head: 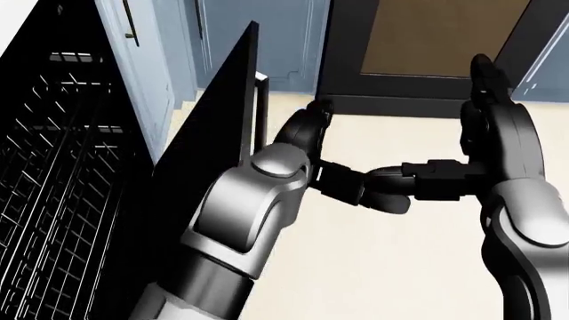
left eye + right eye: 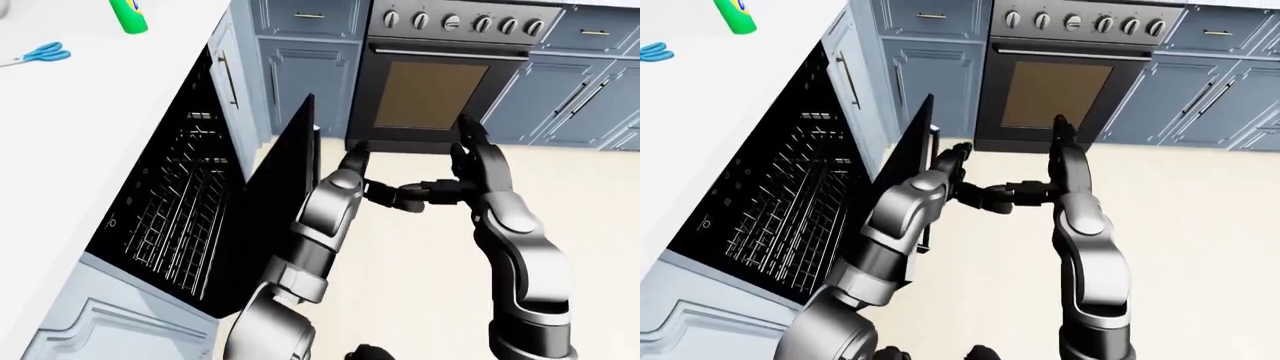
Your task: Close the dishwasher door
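Observation:
The dishwasher door (image 1: pixel 213 113) is a black panel standing partly raised, tilted away from the open tub at the view's left. Its steel handle (image 1: pixel 261 100) shows on the outer face, near the top edge. My left hand (image 1: pixel 338 160) is open just right of that outer face, below the handle, with its forearm along the door. I cannot tell whether it touches the door. The left thumb (image 1: pixel 382 195) points right and meets the thumb of my right hand (image 1: pixel 467 143). That hand is open over the floor, fingers pointing up, clear of the door.
Wire racks (image 1: pixel 62 167) fill the open tub. A black oven (image 2: pixel 430 90) and blue cabinets (image 2: pixel 300 67) stand beyond the beige floor (image 2: pixel 420 285). On the white counter (image 2: pixel 90 97) lie blue scissors (image 2: pixel 45 52) and a green bottle (image 2: pixel 130 15).

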`<state>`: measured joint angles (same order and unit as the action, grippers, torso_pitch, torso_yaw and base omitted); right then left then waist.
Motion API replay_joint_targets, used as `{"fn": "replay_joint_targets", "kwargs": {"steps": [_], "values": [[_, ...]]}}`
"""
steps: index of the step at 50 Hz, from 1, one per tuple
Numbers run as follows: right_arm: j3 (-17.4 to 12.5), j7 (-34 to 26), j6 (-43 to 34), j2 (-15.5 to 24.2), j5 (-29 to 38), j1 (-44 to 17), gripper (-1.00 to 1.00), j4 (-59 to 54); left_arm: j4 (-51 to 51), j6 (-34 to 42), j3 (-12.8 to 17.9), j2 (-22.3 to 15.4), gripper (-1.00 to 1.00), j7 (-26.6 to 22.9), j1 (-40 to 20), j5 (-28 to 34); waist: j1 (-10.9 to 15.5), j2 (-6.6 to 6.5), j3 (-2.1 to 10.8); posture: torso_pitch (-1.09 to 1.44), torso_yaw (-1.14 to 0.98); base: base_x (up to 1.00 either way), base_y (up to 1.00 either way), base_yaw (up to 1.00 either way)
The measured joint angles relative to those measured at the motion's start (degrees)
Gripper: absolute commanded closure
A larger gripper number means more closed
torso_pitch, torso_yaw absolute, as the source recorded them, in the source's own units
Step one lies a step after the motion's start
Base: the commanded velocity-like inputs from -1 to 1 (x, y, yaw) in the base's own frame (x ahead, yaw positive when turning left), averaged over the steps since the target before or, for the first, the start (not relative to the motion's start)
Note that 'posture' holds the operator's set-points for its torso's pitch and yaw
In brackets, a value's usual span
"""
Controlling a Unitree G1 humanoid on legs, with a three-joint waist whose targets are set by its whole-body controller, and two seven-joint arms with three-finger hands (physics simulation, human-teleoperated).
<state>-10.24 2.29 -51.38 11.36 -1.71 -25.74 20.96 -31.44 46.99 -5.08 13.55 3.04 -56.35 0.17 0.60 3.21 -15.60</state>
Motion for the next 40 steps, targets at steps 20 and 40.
{"fn": "replay_joint_targets", "kwargs": {"steps": [20, 40], "values": [[-0.7, -0.1, -0.9, 0.5, -0.5, 0.4, -1.0, 1.4, -12.9, -6.4, 1.0, 2.0, -1.0, 1.4, 0.2, -0.1, 0.0, 0.52, 0.15, 0.73, 0.0, 0.0, 0.0, 0.0], [-0.7, 0.3, -1.3, 0.1, -1.0, 1.0, -1.0, 2.5, -20.6, -7.9, 2.8, 2.0, -1.0, 5.4, 2.2, -6.4, -0.2, 0.46, 0.23, 0.73, 0.0, 0.0, 0.0, 0.0]]}}
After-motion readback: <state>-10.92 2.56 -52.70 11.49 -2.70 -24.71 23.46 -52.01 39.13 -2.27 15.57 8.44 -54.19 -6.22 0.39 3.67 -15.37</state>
